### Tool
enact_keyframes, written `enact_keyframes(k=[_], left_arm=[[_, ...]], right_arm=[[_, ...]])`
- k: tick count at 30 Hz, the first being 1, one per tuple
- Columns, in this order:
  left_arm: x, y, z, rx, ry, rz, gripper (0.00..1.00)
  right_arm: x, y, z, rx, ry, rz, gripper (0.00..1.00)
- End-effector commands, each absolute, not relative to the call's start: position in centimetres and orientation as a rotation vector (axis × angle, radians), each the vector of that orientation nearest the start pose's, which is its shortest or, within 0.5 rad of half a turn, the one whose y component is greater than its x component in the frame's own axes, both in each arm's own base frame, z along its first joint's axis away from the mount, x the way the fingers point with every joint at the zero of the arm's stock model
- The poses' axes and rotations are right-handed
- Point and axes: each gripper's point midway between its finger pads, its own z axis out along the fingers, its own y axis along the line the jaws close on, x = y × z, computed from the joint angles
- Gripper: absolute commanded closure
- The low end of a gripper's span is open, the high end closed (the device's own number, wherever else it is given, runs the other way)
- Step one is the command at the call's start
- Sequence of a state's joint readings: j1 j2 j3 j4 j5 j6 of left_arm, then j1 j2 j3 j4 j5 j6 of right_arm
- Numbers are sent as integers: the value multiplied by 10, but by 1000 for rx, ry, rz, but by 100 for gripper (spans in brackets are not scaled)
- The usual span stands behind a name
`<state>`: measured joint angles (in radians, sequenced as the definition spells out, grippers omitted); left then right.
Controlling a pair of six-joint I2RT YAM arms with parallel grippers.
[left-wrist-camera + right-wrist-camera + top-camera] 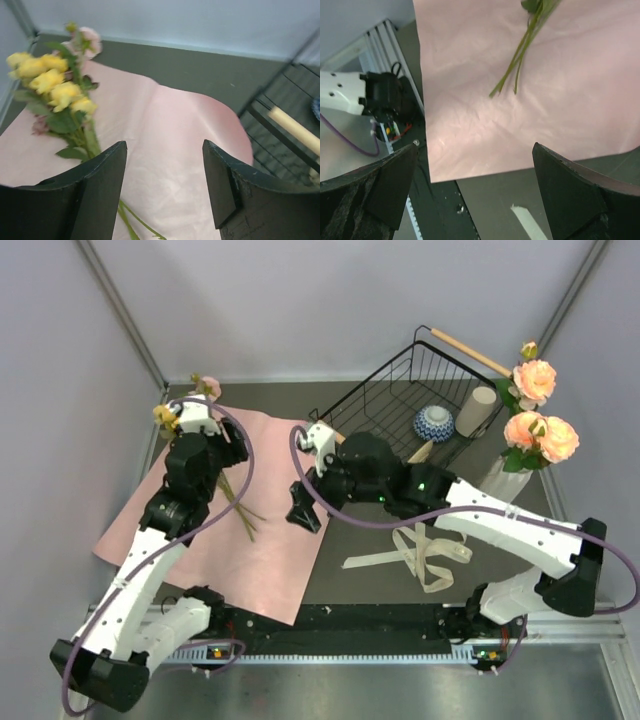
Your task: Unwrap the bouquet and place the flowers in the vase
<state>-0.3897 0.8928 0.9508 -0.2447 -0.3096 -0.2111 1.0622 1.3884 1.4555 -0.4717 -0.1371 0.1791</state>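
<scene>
Currently | step: wrapping paper (270, 560) is spread flat on bench (340, 405), peach roses (540, 435) are stood in vase (503, 482) | remaining flowers (55, 85) are laid under left gripper (164, 150), fingers apart, nothing clamped | right gripper (475, 150) is held wide, empty | next: stems to be pinched and carried to vase.

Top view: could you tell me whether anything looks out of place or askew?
The cream ribbon lies loose and tangled on the table, and the pink wrapping paper sits skewed, its near corner reaching the table's front edge. A few flowers lie on it, not yet in the vase.
</scene>
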Motion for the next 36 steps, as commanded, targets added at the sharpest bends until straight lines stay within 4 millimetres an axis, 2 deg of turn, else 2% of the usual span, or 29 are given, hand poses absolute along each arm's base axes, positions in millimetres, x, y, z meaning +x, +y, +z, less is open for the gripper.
enact_keyframes(k=[1, 2, 3, 4, 5, 6, 7, 8, 10, 11, 13, 14, 16, 19, 30, 34, 36], left_arm=[[336, -41, 294, -326, 1788, -147, 31], [345, -38, 280, -394, 1831, -157, 31], [349, -23, 269, -465, 1857, -133, 30], [352, -17, 257, -517, 1886, -125, 27], [355, -11, 230, -609, 1958, -111, 27], [356, 4, 216, -692, 1980, -86, 27], [356, 6, 201, -746, 2019, -101, 28], [357, 13, 174, -847, 2075, -108, 31], [358, 21, 149, -944, 2134, -150, 38], [360, 20, 129, -996, 2193, -206, 48], [360, 21, 103, -1065, 2262, -239, 53], [360, 17, 97, -1078, 2290, -288, 59], [355, 17, 82, -1110, 2358, -275, 64], [350, 19, 72, -1134, 2386, -242, 70], [348, 21, 46, -1096, 2455, -203, 72], [352, 24, 44, -1064, 2462, -178, 80], [353, 24, 42, -1058, 2464, -178, 81]], right_arm=[[177, 384, 320, -826, 1838, 977, 2], [176, 384, 314, -813, 1857, 989, 2], [175, 383, 306, -807, 1880, 993, 2], [174, 381, 295, -793, 1913, 985, 2], [175, 377, 294, -779, 1918, 976, 2], [175, 374, 294, -765, 1920, 970, 2], [178, 369, 289, -742, 1930, 941, 2], [178, 366, 289, -735, 1926, 933, 2], [181, 356, 294, -712, 1903, 901, 2], [182, 352, 295, -705, 1900, 889, 2], [183, 345, 297, -694, 1884, 864, 1], [183, 343, 297, -696, 1879, 857, 1], [184, 339, 295, -693, 1877, 839, 1], [186, 337, 291, -698, 1880, 823, 1], [192, 336, 289, -720, 1861, 771, 1], [193, 335, 287, -722, 1860, 763, 1], [192, 334, 286, -722, 1861, 758, 1]])
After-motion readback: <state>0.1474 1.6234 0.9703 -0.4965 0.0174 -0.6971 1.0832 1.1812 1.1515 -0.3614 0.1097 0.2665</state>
